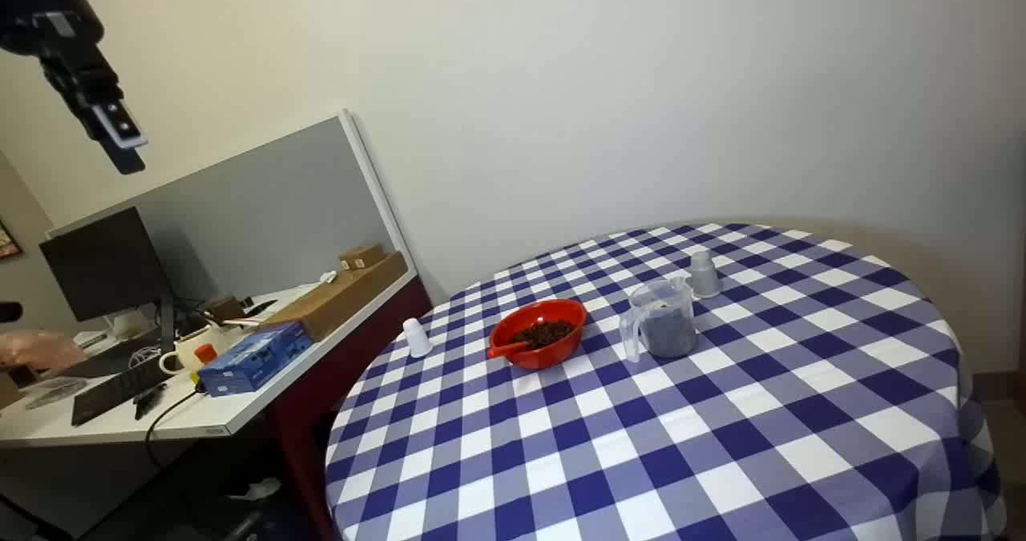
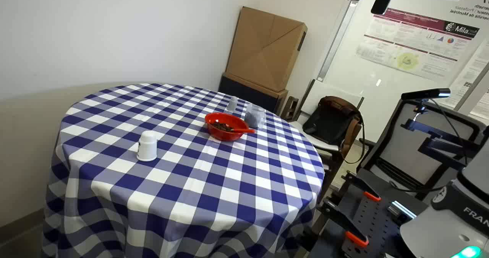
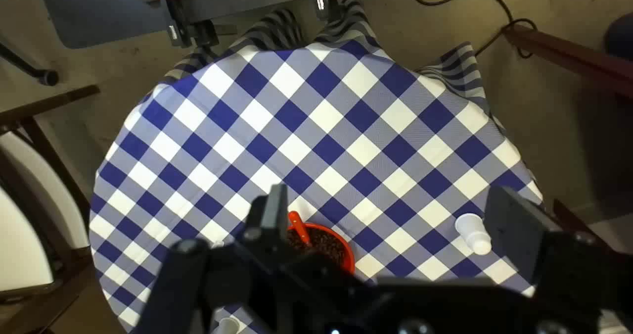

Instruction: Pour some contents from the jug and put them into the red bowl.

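The fingers (image 3: 517, 232) stand wide apart, higher than the table (image 1: 609, 453). In an exterior view, the jug (image 1: 671, 333) stands upright on this table, right of the red bowl (image 1: 555, 357), near but not touching it.

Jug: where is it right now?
In an exterior view, the jug stands on the checked tablecloth, right of the red bowl, with the small clear cup just behind it to the right.

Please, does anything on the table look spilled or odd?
The small white tapered cup and slim translucent cup look odd: both seem upside down, wider ends below. No spill shows around the greyish translucent plastic jug or round red bowl.
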